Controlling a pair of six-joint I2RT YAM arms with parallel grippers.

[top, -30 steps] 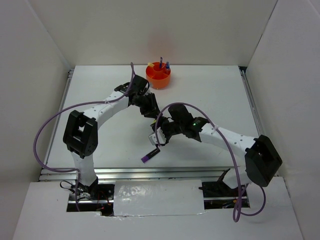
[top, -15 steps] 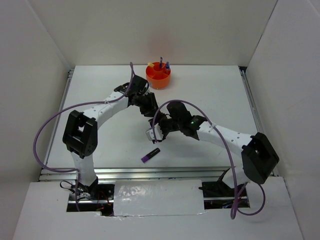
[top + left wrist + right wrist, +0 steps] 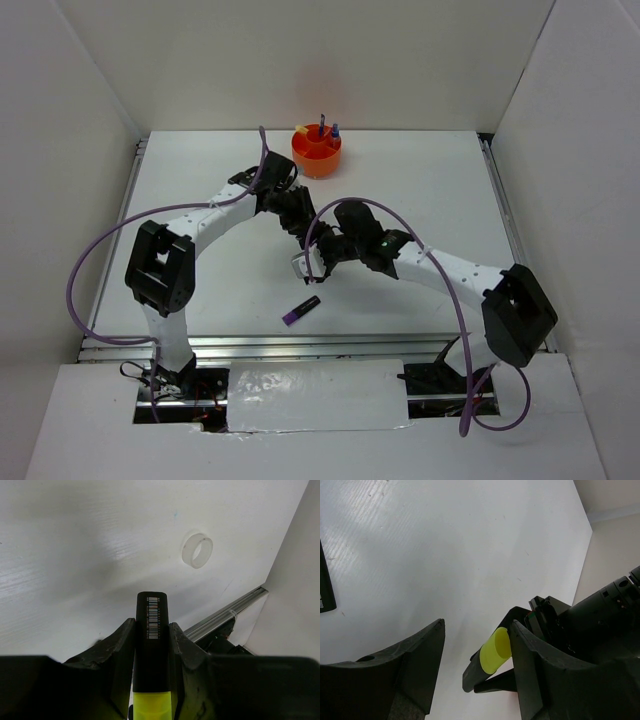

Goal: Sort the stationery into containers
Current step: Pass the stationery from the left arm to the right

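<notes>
Yellow highlighter [image 3: 151,652] in left gripper [image 3: 151,626], tape ring [image 3: 187,555] (wrist-only)

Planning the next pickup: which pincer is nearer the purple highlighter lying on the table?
Right. The right pincer hangs just beyond the purple highlighter; the left pincer, gripping the yellow highlighter, is farther back.

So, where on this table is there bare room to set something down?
Bare: the right side, between the round orange plastic organiser and the right rail; also the far-left corner. Crowded: mid-table, where left pincer and right pincer meet, near the purple black-capped highlighter.
</notes>
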